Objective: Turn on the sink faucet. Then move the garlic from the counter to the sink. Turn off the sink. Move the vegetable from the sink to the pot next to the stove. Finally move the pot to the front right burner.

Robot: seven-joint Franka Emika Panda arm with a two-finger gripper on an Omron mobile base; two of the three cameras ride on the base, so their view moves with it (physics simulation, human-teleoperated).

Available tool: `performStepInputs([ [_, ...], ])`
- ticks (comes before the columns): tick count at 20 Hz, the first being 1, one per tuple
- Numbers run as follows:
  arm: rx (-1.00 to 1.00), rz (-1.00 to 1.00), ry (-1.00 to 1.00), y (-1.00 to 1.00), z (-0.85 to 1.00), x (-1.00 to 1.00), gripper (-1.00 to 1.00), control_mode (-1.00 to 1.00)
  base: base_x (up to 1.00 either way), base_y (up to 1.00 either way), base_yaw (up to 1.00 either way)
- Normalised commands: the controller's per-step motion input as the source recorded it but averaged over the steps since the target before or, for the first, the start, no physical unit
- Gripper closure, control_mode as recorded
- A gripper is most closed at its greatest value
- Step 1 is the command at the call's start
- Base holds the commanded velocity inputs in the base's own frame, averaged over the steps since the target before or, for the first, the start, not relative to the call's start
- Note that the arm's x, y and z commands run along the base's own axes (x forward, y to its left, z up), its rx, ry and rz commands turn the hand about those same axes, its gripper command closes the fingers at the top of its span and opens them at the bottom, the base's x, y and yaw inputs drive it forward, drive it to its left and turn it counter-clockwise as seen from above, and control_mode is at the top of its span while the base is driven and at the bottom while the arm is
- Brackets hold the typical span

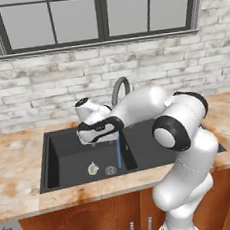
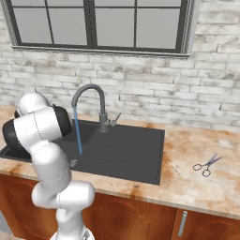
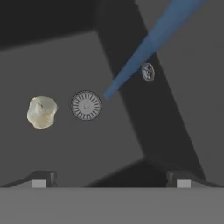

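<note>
The garlic (image 1: 93, 168) (image 3: 42, 112), a small off-white bulb, lies on the floor of the black sink (image 1: 66, 157), just left of the round metal drain (image 1: 111, 170) (image 3: 86, 105). The dark grey faucet (image 1: 119, 89) (image 2: 89, 91) is running: a blue stream of water (image 1: 119, 154) (image 2: 77, 133) (image 3: 144, 48) falls into the basin beside the drain. My gripper (image 1: 93, 141) (image 3: 110, 180) hangs open above the basin, over the garlic and drain, with nothing between its fingers. The faucet's thin lever (image 2: 115, 119) sticks out to the right of its base. The pot and the stove are out of view.
The beige counter (image 1: 22, 167) (image 2: 197, 187) surrounds the sink. A pair of scissors (image 2: 206, 165) lies on it to the right. The flat black drainboard (image 2: 136, 150) adjoins the basin. A brick wall and a window stand behind.
</note>
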Motion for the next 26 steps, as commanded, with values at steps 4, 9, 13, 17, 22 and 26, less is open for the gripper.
performStepInputs([
  [4, 0.03, -0.05, 0.00, -0.59, 0.02, -0.49, -1.00, -1.00, 0.00, 0.00, 0.00],
  [9, 0.00, -0.03, 0.00, -0.56, 0.21, -0.16, -1.00, -1.00, 0.00, 0.00, 0.00],
  [13, 0.00, -0.02, 0.00, -0.52, 0.29, 0.00, -1.00, -1.00, 0.00, 0.00, 0.00],
  [17, 0.00, -0.01, 0.00, -0.60, 0.25, 0.00, -1.00, -1.00, 0.00, 0.00, 0.00],
  [22, 0.00, -0.01, 0.00, -0.62, 0.22, 0.00, -1.00, -1.00, 0.00, 0.00, 0.00],
  [26, 0.00, 0.00, 0.00, -0.63, 0.08, 0.04, -1.00, -1.00, 0.00, 0.00, 0.00],
])
